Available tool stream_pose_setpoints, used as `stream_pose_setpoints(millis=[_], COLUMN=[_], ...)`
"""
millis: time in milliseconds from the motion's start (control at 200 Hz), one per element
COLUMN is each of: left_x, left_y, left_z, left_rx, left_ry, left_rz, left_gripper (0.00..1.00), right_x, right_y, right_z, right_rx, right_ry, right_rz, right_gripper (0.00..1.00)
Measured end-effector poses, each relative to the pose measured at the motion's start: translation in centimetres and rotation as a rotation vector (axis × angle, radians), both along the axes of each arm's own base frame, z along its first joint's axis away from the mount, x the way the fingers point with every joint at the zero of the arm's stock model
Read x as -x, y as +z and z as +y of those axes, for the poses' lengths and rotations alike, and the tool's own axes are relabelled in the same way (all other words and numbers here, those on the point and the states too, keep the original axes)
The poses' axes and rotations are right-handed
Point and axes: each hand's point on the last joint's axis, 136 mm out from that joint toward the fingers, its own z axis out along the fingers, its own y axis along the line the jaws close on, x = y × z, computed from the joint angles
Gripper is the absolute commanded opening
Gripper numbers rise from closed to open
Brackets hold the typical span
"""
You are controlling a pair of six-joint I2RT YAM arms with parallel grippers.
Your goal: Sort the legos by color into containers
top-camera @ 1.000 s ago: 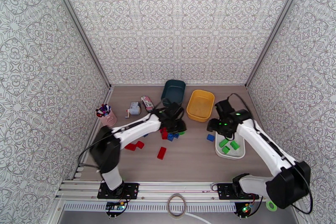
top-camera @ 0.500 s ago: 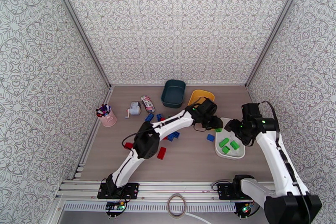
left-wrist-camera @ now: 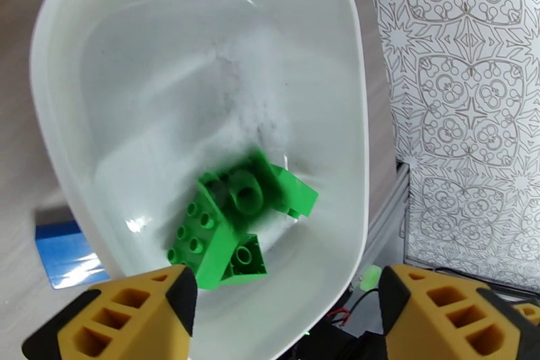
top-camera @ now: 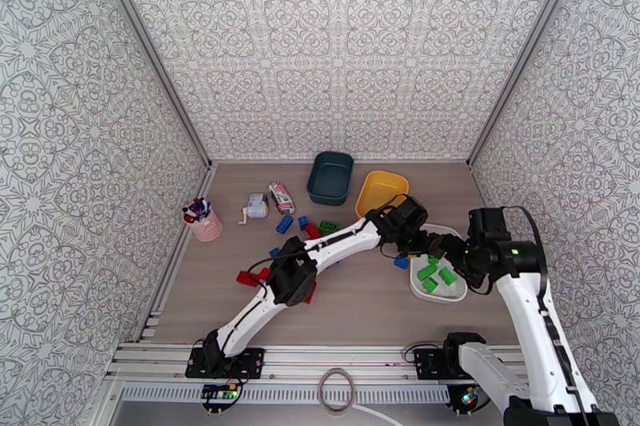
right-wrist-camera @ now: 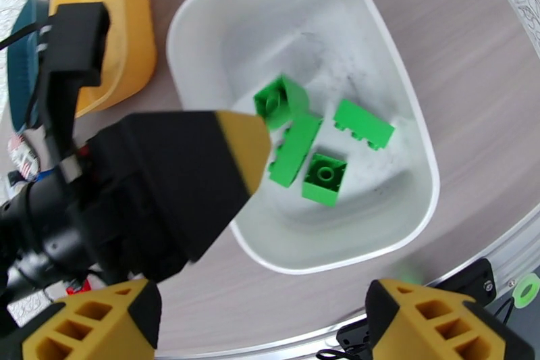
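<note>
My left gripper [top-camera: 418, 237] hangs open over the white tray [top-camera: 436, 297], its yellow fingers [left-wrist-camera: 135, 311] spread wide. Below them several green legos [left-wrist-camera: 216, 240] lie in the tray [left-wrist-camera: 61, 84], and one green brick [left-wrist-camera: 246, 192] is blurred. My right gripper [right-wrist-camera: 263, 321] is open with nothing in it, held above the tray's near side [right-wrist-camera: 405, 84], where the green legos [right-wrist-camera: 293, 148] show. A blue brick [top-camera: 401, 262] lies just left of the tray. Red, blue and green legos [top-camera: 283, 224] are scattered mid-table. The teal bin [top-camera: 331, 177] and yellow bin [top-camera: 379, 189] stand at the back.
A pink cup of pens [top-camera: 204, 221], a small white gadget [top-camera: 256, 205] and a striped packet [top-camera: 281, 197] sit at the back left. My left arm's elbow [top-camera: 292, 276] hovers over red bricks. Patterned walls close in on three sides.
My left arm swung right from the central pile to above the white tray with a green brick, and its fingers are now open. My right arm drew back and rose off the tray.
</note>
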Motion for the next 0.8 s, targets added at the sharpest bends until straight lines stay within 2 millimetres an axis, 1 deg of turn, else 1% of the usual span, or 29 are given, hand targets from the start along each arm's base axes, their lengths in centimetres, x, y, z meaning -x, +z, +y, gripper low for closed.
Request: stream_pose_setpoints(millis=[75, 155, 220, 290, 360, 405, 475, 545, 640, 685, 800], left_x=[-0.2, -0.6, -1.2, -1.9, -2.8, -3.6, -4.4, -5.1, -5.4, -5.4, -4.6], left_y=[0.9, 2.6, 4.2, 5.6, 7.0, 7.9, 8.6, 8.7, 7.9, 7.1, 4.6], left_z=[0.7, 2.0, 3.5, 5.7, 8.8, 11.1, 14.9, 19.2, 24.3, 26.9, 32.8], left_rx=[-0.011, -0.025, -0.041, -0.067, -0.096, -0.121, -0.164, -0.223, -0.296, -0.336, -0.434], left_ry=[0.010, 0.030, 0.062, 0.110, 0.173, 0.224, 0.301, 0.382, 0.471, 0.510, 0.591], left_rz=[-0.030, -0.075, -0.123, -0.160, -0.192, -0.216, -0.246, -0.267, -0.272, -0.264, -0.227], left_gripper=[0.76, 0.76, 0.76, 0.77, 0.79, 0.81, 0.83, 0.84, 0.84, 0.84, 0.84], right_x=[-0.4, -1.0, -1.5, -2.2, -2.7, -3.1, -3.8, -4.5, -5.4, -5.7, -6.7], right_y=[0.6, 1.3, 1.8, 2.8, 3.0, 3.1, 2.9, 2.4, 1.0, 0.2, -2.0], right_z=[0.4, 0.9, 1.3, 2.0, 2.2, 2.6, 3.4, 4.8, 7.6, 9.0, 12.8], right_rx=[-0.018, -0.039, -0.061, -0.090, -0.106, -0.117, -0.132, -0.143, -0.151, -0.148, -0.130], right_ry=[0.020, 0.039, 0.052, 0.073, 0.080, 0.092, 0.117, 0.161, 0.247, 0.289, 0.385], right_rz=[-0.032, -0.066, -0.096, -0.140, -0.159, -0.165, -0.162, -0.146, -0.103, -0.070, 0.014], right_gripper=[0.84, 0.82, 0.79, 0.76, 0.75, 0.75, 0.74, 0.74, 0.74, 0.73, 0.71])
